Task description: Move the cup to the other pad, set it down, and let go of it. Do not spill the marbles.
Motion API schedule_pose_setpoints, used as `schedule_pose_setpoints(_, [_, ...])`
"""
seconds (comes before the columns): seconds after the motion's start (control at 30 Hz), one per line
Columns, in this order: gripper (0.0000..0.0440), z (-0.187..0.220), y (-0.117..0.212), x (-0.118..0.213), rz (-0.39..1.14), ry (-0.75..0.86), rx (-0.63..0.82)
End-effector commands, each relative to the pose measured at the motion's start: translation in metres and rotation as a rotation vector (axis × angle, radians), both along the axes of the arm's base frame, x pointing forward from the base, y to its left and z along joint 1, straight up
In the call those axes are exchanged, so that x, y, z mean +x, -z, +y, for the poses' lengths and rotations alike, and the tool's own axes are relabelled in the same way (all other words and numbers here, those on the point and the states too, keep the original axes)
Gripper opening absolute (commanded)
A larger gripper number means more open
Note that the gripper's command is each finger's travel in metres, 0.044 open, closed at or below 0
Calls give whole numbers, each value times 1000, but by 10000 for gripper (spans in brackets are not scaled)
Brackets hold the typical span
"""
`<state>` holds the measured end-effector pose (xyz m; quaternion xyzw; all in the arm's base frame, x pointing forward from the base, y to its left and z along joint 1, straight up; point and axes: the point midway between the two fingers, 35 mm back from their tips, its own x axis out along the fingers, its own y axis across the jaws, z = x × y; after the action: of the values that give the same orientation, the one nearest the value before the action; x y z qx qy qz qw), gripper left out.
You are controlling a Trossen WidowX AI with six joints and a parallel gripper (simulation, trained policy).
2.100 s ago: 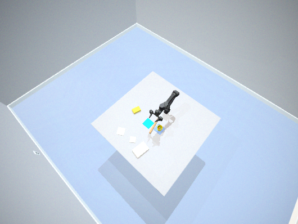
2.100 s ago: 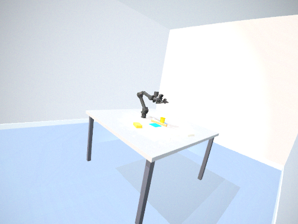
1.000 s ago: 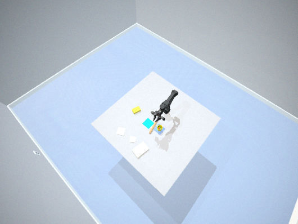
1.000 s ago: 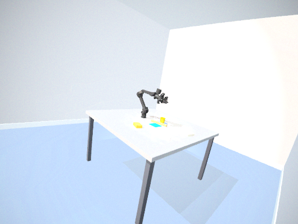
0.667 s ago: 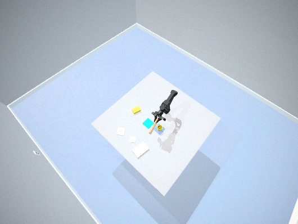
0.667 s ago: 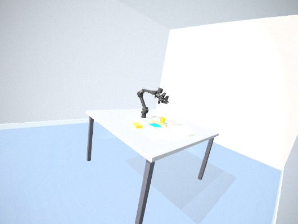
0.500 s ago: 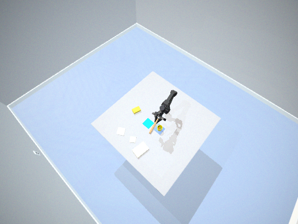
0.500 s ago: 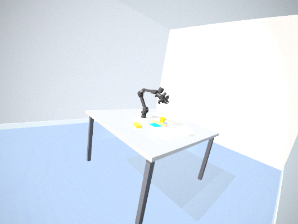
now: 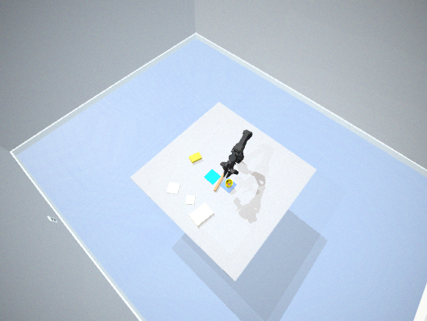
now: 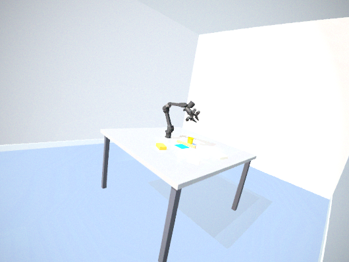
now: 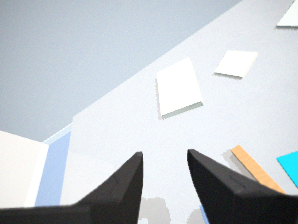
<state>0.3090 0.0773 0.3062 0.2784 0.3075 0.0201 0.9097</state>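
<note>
The yellow cup [image 9: 229,183] [image 10: 190,140] stands upright on the blue pad [image 9: 230,191] [image 11: 204,214]. Small coloured specks show inside it in the top view, too small to tell apart. The cyan pad [image 9: 212,177] [image 10: 182,146] [image 11: 291,167] is bare. My gripper [image 9: 226,176] [image 10: 197,121] [image 11: 165,156] is partly open, with nothing between its fingers. It is well above the table, tilted forward and down, on the arm's side of the cup and not touching it. The cup is not seen in the wrist view.
A low wooden bar [image 9: 218,184] [image 11: 256,168] lies between the two pads. A yellow block [image 9: 195,157] [image 10: 161,146] lies beyond the cyan pad. A large white block [image 9: 201,214] [image 11: 179,90] and smaller white pieces [image 9: 173,188] [image 11: 237,63] lie toward the table edge.
</note>
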Motion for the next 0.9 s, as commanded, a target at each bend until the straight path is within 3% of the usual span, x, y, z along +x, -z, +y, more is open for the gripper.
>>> schedule_pose_setpoints(0.0, [153,5,1,0,50,12,33])
schedule_pose_setpoints(0.87, [150,23,30,-11,463,191,159])
